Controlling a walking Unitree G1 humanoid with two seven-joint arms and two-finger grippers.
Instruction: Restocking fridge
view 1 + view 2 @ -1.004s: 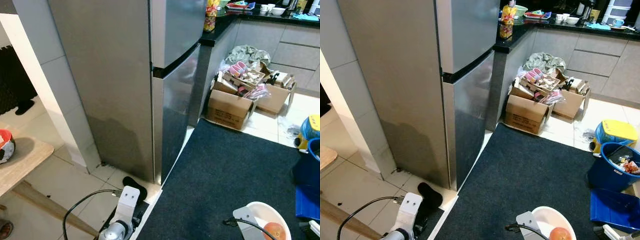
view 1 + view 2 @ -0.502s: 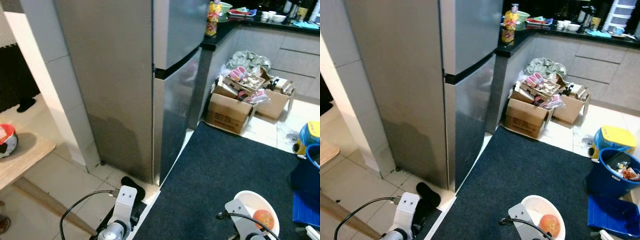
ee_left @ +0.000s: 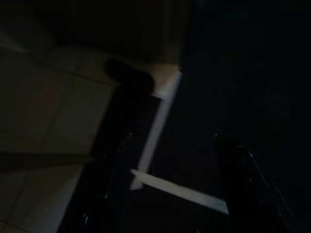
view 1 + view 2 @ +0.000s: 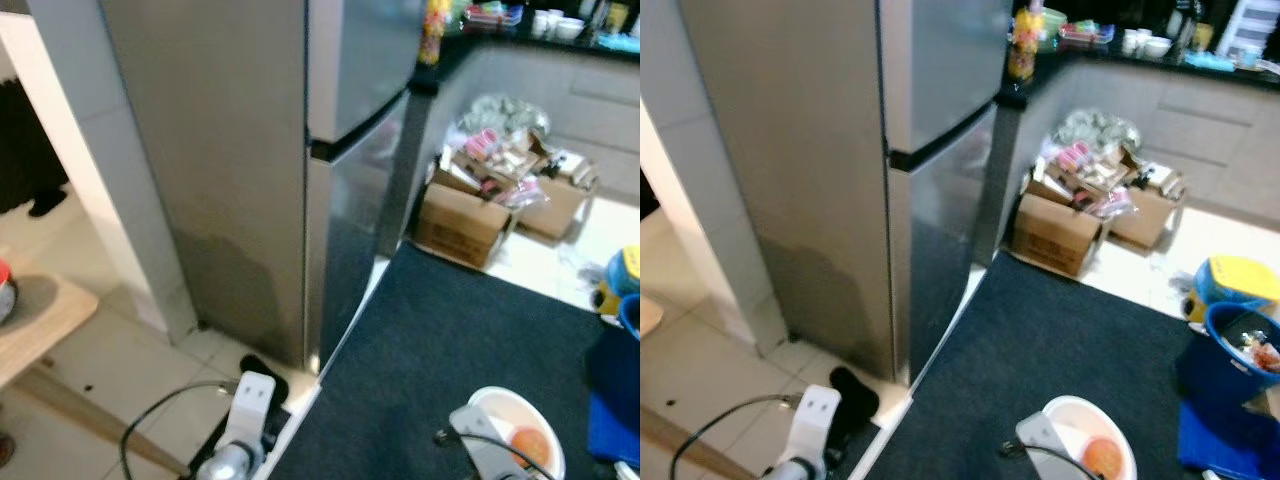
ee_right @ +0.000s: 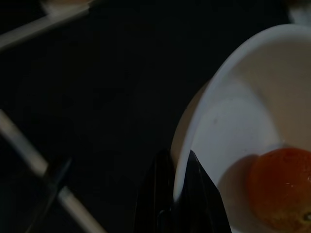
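We stand before a closed two-door steel fridge [image 4: 300, 170], its corner toward us, with a dark rug [image 4: 450, 340] running along its front edge and pale floor tiles [image 4: 110, 370] to our left. The rug gives open room ahead, bounded at the far end by two open cardboard boxes [image 4: 1060, 225] stuffed with goods at the foot of the black kitchen counter [image 4: 1090, 45], and on our right by a blue bucket [image 4: 1240, 350] and a yellow-lidded container [image 4: 1240, 280]. A wooden table corner [image 4: 40, 320] juts in at the left edge, partly cut off.

Our right claw [image 5: 175, 194] is pinched shut on the rim of a white bowl [image 5: 233, 121] — one finger inside, one outside — and a tomato [image 5: 279, 189] lies in the bowl. The head views show that bowl low over the rug, the tomato a blurred spot, while the wrist view gives the grip itself.

Our left claw [image 3: 170, 165] hangs low with fingers spread apart over the rug's edge and the tiles. Its wrist view is very dark; a black rounded shape [image 3: 126, 73] lies on the floor by the fridge corner, too dim to name. The head views are blurred.
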